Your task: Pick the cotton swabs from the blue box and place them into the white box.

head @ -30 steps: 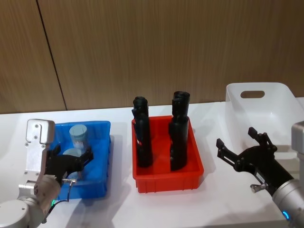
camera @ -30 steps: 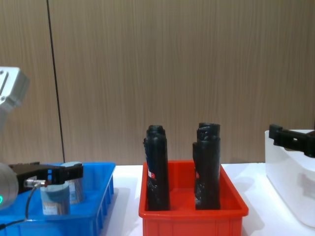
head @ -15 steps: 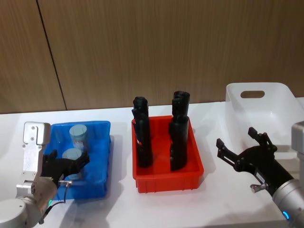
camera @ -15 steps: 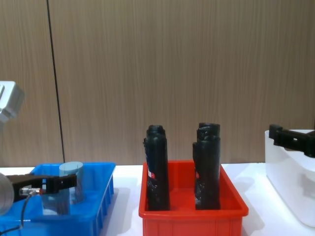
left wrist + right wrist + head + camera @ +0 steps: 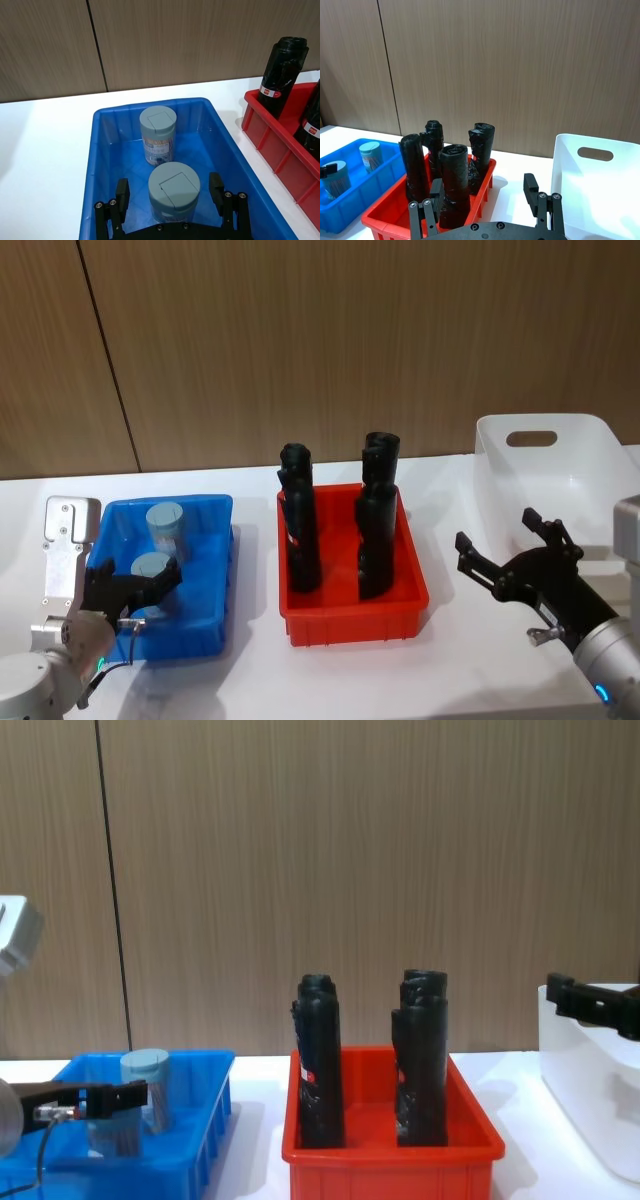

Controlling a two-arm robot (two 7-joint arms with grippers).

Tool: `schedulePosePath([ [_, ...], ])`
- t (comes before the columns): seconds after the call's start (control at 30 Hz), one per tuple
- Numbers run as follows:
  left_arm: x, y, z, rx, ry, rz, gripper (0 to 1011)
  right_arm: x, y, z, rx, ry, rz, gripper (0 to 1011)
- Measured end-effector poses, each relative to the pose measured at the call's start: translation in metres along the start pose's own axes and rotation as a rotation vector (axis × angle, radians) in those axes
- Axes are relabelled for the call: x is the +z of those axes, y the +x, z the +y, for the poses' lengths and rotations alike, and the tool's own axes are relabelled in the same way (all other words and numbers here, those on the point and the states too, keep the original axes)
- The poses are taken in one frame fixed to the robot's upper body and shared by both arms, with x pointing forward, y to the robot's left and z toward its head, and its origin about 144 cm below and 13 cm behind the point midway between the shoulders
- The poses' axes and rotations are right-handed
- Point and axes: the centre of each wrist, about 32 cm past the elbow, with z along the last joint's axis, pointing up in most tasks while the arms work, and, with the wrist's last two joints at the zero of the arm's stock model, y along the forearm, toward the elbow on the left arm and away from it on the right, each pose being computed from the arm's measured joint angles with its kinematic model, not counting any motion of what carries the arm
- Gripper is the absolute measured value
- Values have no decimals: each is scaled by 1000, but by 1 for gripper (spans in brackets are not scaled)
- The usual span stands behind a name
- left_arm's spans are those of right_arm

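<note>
Pale blue-grey lids cap the two clear tubs of cotton swabs, and both stand upright inside the blue box (image 5: 205, 510). We see the near tub (image 5: 152, 566) in the box's front half and the far tub (image 5: 164, 524) behind it, toward the back wall. The two are close together, but we cannot tell whether they touch.

The left tool (image 5: 135, 580) sits low over the front of the blue box with its fingers spread, one on each side of the near tub. In the left wrist view a strip of blue floor shows between each finger (image 5: 122, 194) and the tub's wall, so we read this tool as released and gripping nothing.

The blue box rests on the white worktop (image 5: 250, 680) at our left. Beside it, in the middle, a red bin (image 5: 350, 625) holds tall black rolls (image 5: 300, 530) standing on end. The white box (image 5: 590, 460) stands at our right, well apart from the tubs. The right tool (image 5: 495, 527) hangs above the worktop between the red bin and the white box, its fingers released and empty.
</note>
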Motion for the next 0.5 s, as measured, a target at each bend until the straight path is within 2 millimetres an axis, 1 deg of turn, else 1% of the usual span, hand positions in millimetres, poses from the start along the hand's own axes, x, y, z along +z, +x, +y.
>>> schedulePosePath([
  [0.5,0,5,-8,-3,19,-13,1004,0,0,0,0,0,0,1002],
])
